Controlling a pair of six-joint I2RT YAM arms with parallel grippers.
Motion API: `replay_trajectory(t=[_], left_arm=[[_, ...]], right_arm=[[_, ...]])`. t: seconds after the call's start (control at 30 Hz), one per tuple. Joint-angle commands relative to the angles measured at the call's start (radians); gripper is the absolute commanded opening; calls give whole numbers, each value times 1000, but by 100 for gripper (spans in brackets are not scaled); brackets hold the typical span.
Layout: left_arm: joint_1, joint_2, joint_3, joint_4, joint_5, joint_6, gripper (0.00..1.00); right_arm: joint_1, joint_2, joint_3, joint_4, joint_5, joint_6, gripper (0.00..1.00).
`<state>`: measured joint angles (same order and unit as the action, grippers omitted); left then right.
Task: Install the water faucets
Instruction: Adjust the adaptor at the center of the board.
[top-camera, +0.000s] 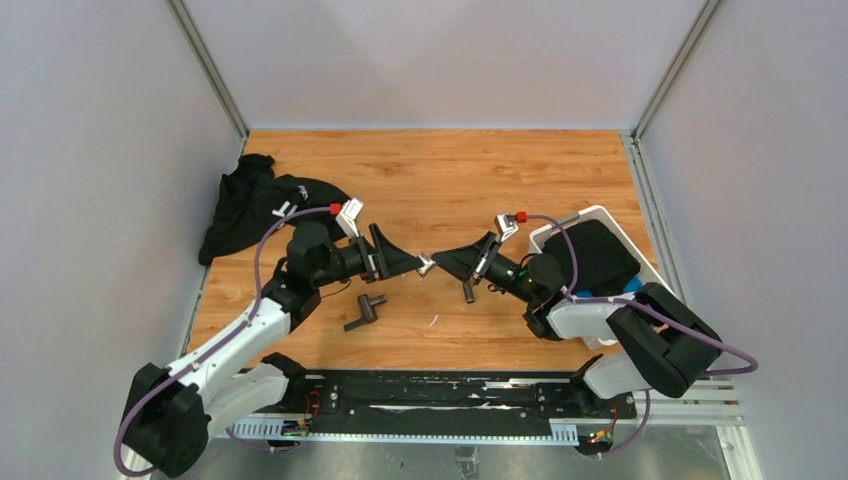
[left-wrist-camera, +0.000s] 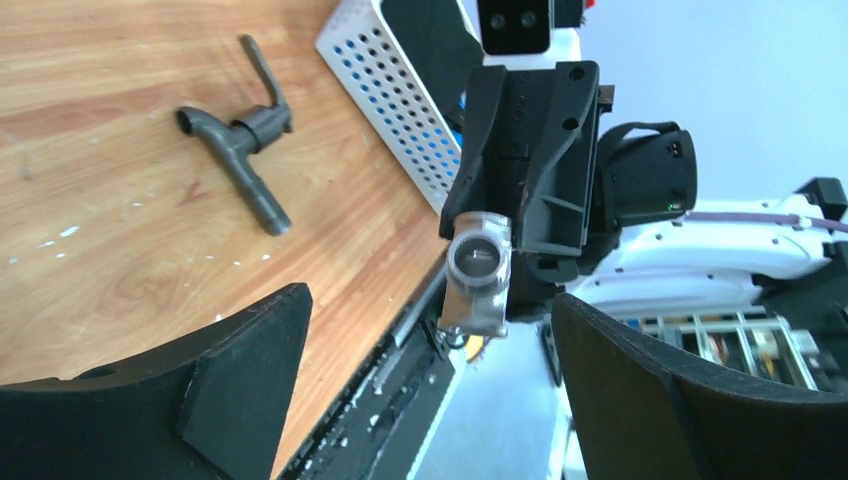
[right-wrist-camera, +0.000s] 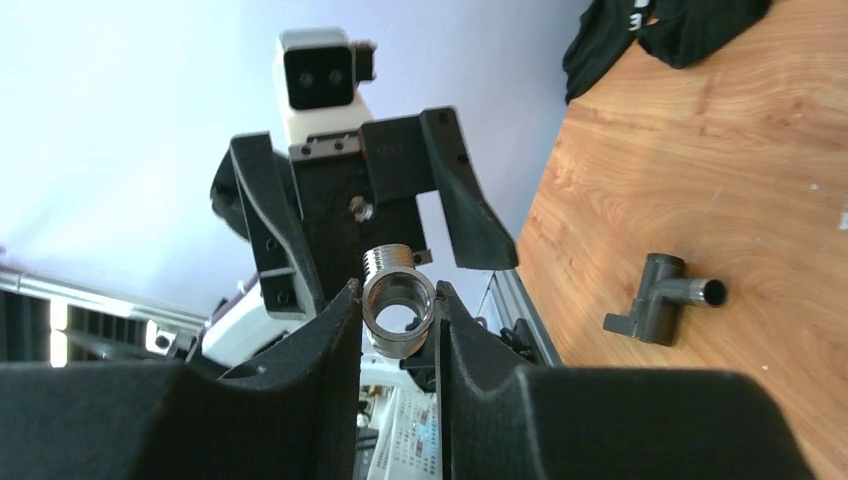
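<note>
Top external: the left claw (top-camera: 408, 262) gapes open facing the right claw (top-camera: 445, 260), closed on a silver fitting (top-camera: 427, 263); left wrist: a faucet (left-wrist-camera: 245, 150) lies on the table (left-wrist-camera: 90, 250); right wrist: fitting clamped, apparently mid-handover, next needing alignment with that faucet.

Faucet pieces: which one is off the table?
The silver threaded fitting, gripped in the right arm's jaws in mid-air. The dark-grey tee piece and the dark-grey lever tap both lie on the wooden table.
</note>
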<state>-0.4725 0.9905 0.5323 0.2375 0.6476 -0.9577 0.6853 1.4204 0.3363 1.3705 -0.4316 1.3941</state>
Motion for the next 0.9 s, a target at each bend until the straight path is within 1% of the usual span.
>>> replay_trajectory(t=[0.0,0.1,0.17,0.3,0.4,0.5,0.67,0.73,0.87], left_arm=[[4,-147,-78,46,-162,5,95],[-9,-229,-120,49,-236,0,95],[-36,-280,-158,71,-335,-18,94],[-76,-335,-212,130,-435,-26,94],[-83,-329,-210,167,-409,-1,97],[-83,-284,-194,190,-372,-7,98],[-85,-169,-194,306,-308,-78,98],[-87,-136,-189,324,-302,-96,98],[-88,-99,-208,420,-302,-135,98]], right_arm=[[8,-40,-8,-59,111,17,0],[13,-64,14,-128,139,13,0],[20,-84,28,-178,167,9,0],[30,-110,53,-245,204,3,0],[34,-112,71,-263,210,4,0],[38,-103,90,-272,204,7,0],[53,-70,105,-250,205,29,0],[58,-52,109,-234,202,40,0],[65,-31,116,-214,204,55,0]])
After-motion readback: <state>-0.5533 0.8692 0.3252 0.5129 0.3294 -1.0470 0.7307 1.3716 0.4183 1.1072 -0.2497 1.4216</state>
